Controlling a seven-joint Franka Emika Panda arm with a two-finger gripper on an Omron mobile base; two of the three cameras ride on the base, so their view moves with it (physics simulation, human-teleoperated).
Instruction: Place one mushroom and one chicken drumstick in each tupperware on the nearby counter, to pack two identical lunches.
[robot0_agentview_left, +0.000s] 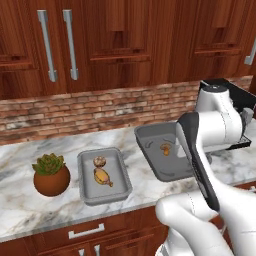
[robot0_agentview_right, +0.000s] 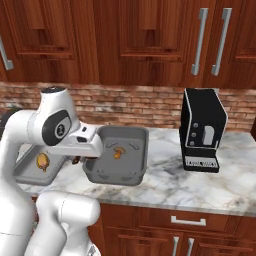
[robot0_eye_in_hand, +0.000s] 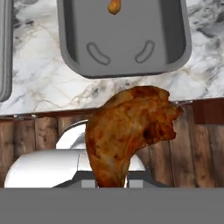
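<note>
My gripper (robot0_eye_in_hand: 111, 183) is shut on a browned chicken drumstick (robot0_eye_in_hand: 129, 131), held out in front of the counter's (robot0_eye_in_hand: 39, 87) edge, near the wide grey tupperware (robot0_eye_in_hand: 127, 72). A single mushroom (robot0_eye_in_hand: 114, 6) lies in that tray. In the left base view the small tupperware (robot0_agentview_left: 107, 196) holds a mushroom (robot0_agentview_left: 99, 161) and a drumstick (robot0_agentview_left: 102, 177), and the wide tupperware (robot0_agentview_left: 150, 145) holds a mushroom (robot0_agentview_left: 165, 148). From the right base view the gripper (robot0_agentview_right: 80, 159) sits by the wide tray's (robot0_agentview_right: 115, 176) left corner, with the held drumstick (robot0_agentview_right: 76, 160) only partly showing.
A succulent in a round brown pot (robot0_agentview_left: 51, 179) stands left of the small tray. A black coffee machine (robot0_agentview_right: 202, 130) stands on the counter (robot0_agentview_right: 200, 185) right of the wide tray. Brick wall and wood cabinets rise behind; drawers with silver handles lie below the edge.
</note>
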